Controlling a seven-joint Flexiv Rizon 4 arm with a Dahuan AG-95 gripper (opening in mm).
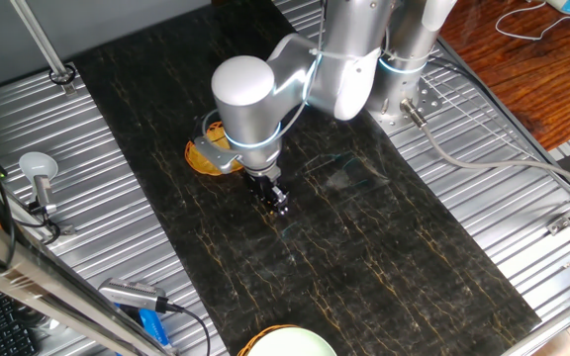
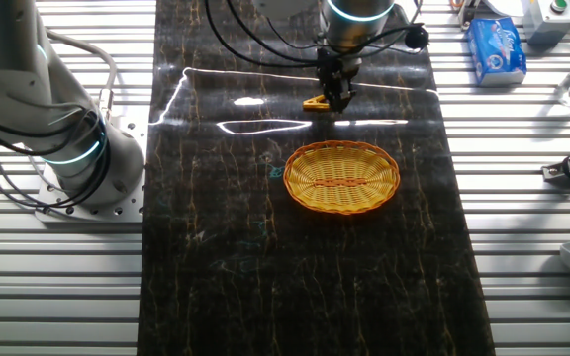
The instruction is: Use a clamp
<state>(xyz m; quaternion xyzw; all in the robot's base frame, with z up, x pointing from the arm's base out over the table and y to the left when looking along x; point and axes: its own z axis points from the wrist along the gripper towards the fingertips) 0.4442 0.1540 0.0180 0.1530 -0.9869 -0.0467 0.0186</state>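
Observation:
The clamp (image 2: 315,102) is a tiny yellow-orange clip low over the dark table mat, at the far end in the other fixed view. My gripper (image 2: 337,97) points straight down, its fingers close together on the clamp's right end, so the clip sticks out to the left. In one fixed view the gripper (image 1: 277,201) is just above the mat, and the clamp is hidden behind the fingers. The round woven basket (image 2: 342,178) sits on the mat apart from the clamp. In one fixed view the basket (image 1: 202,158) is mostly hidden behind the arm.
The arm's base (image 2: 77,148) stands left of the mat. A blue-and-white packet (image 2: 498,49) lies at the far right. A white bowl rim (image 1: 287,341) shows at the mat's near edge, and a white ladle (image 1: 40,170) is on the ribbed metal table.

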